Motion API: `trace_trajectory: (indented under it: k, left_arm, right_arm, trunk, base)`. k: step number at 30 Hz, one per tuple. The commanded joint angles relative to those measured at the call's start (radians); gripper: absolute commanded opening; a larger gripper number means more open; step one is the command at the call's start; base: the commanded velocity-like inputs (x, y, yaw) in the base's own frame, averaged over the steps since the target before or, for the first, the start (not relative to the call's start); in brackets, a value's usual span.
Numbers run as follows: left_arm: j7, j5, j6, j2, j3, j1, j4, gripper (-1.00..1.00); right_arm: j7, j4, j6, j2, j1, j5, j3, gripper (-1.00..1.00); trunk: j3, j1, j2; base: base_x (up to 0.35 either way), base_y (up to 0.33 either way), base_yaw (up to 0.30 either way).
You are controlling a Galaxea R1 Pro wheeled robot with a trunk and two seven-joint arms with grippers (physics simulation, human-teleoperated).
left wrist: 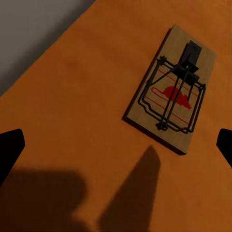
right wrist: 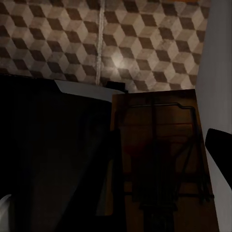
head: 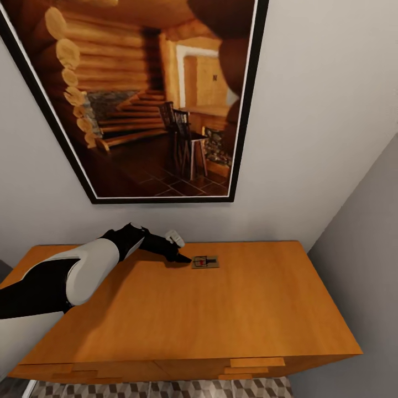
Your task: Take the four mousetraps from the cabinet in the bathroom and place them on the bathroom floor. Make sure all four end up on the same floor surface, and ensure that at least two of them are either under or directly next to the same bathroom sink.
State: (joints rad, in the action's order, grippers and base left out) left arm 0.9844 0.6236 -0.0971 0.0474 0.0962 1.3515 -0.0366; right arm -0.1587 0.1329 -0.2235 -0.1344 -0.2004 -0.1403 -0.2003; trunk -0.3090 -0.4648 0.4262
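One mousetrap lies flat mid-frame on the cabinet top. My left claw hovers released just beside it, lined up to grab. My right claw clenches another mousetrap above the bathroom floor.

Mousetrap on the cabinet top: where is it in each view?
Head: mousetrap at the back middle of the cabinet top, at the left end effector.
Left wrist: flat, ahead of the open fingers.
Right wrist: not it; another shadowed board near the lens.
Shared landmark: the orange cabinet top, head and left wrist.
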Motion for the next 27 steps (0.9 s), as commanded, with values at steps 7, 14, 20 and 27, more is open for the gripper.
trace_trajectory:
  k: [7, 14, 20, 27]
  left_arm:
    - [0.002, 0.004, -0.01, 0.0, 0.008, 0.001, -0.002, 1.0]
    - [0.002, 0.004, -0.01, 0.0, 0.008, 0.001, -0.002, 1.0]
    - [0.002, 0.004, -0.01, 0.002, 0.009, 0.001, -0.002, 1.0]
    - [0.002, 0.004, -0.01, 0.007, 0.009, 0.001, -0.002, 1.0]
  right_arm:
    - [-0.004, -0.001, -0.003, -0.001, -0.001, -0.011, -0.007, -1.0]
    - [-0.004, -0.001, -0.003, -0.001, -0.001, -0.01, -0.007, -1.0]
    - [-0.004, -0.001, -0.003, -0.001, -0.001, -0.01, -0.007, -1.0]
    - [-0.004, -0.001, -0.003, -0.001, -0.001, -0.011, -0.007, -1.0]
  trunk:
    - [-0.002, -0.001, 0.002]
    - [-0.002, -0.001, 0.002]
    - [-0.002, -0.001, 0.002]
    - [-0.002, -0.001, 0.002]
  base:
    - [0.0, -0.001, 0.0]
    - [0.0, 0.0, -0.103]
    - [0.0, 0.0, -0.23]
    - [0.0, 0.0, -0.067]
